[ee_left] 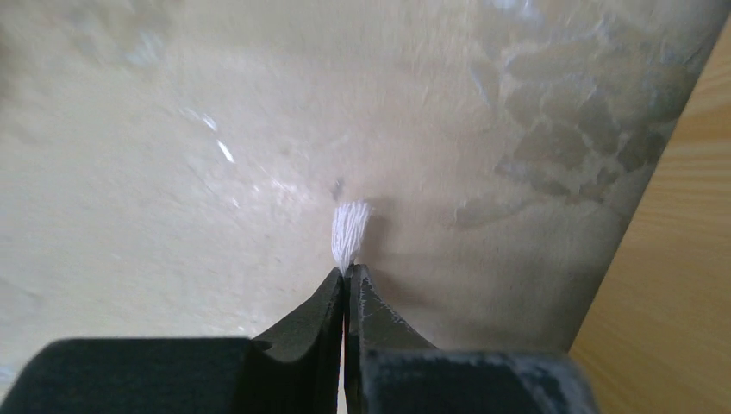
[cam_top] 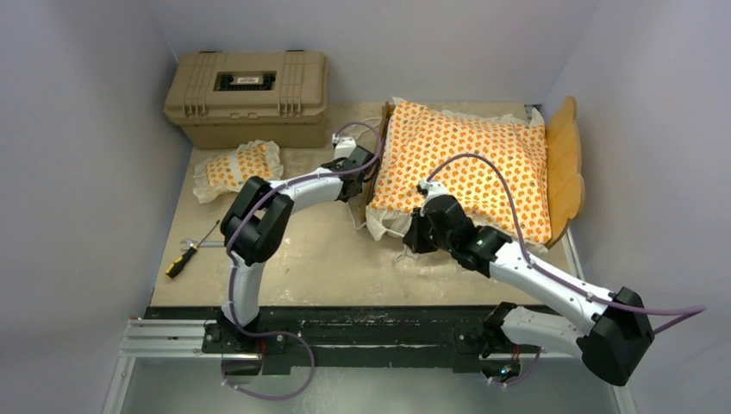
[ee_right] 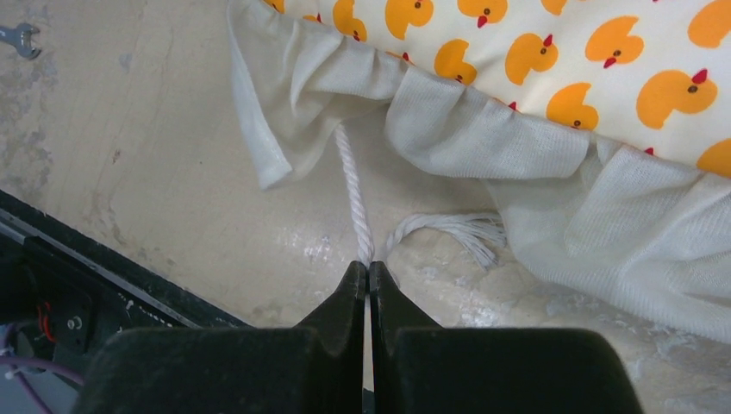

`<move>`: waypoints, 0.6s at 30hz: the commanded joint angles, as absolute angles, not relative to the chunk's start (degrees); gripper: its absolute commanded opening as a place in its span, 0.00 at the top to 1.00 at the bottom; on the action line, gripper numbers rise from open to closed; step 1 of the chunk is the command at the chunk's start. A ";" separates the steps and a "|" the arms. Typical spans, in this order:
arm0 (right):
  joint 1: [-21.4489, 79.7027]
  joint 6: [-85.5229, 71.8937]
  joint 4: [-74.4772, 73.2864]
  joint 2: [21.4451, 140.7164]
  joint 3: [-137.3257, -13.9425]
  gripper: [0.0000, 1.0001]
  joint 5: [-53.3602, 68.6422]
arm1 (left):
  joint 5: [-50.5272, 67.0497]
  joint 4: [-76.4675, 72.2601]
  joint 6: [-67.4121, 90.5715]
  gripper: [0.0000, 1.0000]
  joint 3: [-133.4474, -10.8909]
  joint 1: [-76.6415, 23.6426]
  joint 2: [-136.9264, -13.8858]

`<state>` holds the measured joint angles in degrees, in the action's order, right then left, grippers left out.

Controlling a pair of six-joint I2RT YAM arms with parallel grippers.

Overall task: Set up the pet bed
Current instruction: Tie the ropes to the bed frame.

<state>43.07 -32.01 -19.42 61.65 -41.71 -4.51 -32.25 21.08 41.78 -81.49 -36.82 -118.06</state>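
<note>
Closest to us, our right gripper (ee_right: 369, 272) is pinching the white cord (ee_right: 355, 198) with its jaws fully shut, just beside the mattress cushion (ee_right: 534, 52); our left gripper (ee_left: 347, 276) is likewise clamping shut on a frayed cord end (ee_left: 349, 228); the cushion is lying on the wooden frame (cam_top: 565, 164) at the far right corner of the tabletop (cam_top: 328, 259), the pillow (cam_top: 237, 168) sitting near the far left; we are risking dragging the cushion askew, or the thin cords slipping free, by pulling too hard.
</note>
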 commanded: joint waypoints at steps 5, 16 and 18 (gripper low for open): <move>42.96 -35.42 -23.41 59.73 -39.59 1.00 -2.96 | -42.57 21.62 27.78 1.00 -97.48 -36.54 -111.62; 43.07 -34.20 -21.33 65.88 -38.09 1.00 -1.39 | -39.60 23.77 24.01 1.00 -108.07 -37.40 -106.03; 43.11 -33.70 -20.65 66.86 -37.87 1.00 -0.92 | -40.90 22.14 22.52 1.00 -107.72 -37.33 -106.21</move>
